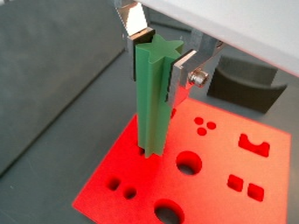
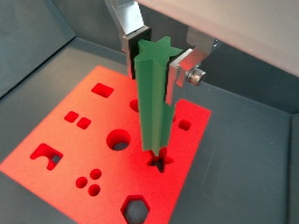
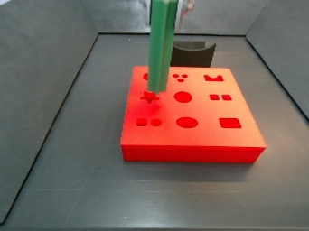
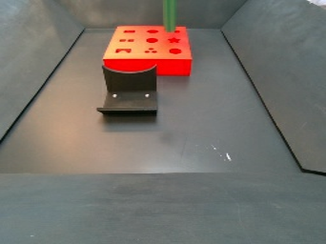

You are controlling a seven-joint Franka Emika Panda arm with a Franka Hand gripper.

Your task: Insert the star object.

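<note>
Gripper [image 2: 160, 51] position first: in both wrist views you see its flat silver fingers [image 1: 184, 72] clamped on the upper part of the star object [image 1: 152, 96], one plate on either side of the star-shaped top end. You can read the grip as closed on the piece — the rod fills the gap between the plates.

Star object [image 2: 155, 101]: you see a long, bright green ridged rod held upright, standing above the red block [image 2: 70, 144]. In a wrist view its lower end hovers just above a small star-shaped hole [image 2: 158, 161] in the block's top face. In a side view the rod [image 3: 157, 45] stands over the same star hole [image 3: 150, 96], close to one long edge of the block [image 3: 193, 149], and its top runs out of view, so the gripper shows there only as a sliver [image 3: 187, 5].

Red block, beyond the rod: you see its top face cut with round, square, hexagonal and other shaped holes, including a large round hole [image 2: 117, 140] just beside the star hole.

Farther on, a dark grey curved block [image 1: 247, 86] sits on the dark floor just beside the red block. In a side view it [image 4: 129, 88] lies in front of the red block [image 4: 147, 52], with the green rod [image 4: 169, 13] rising behind.
</note>
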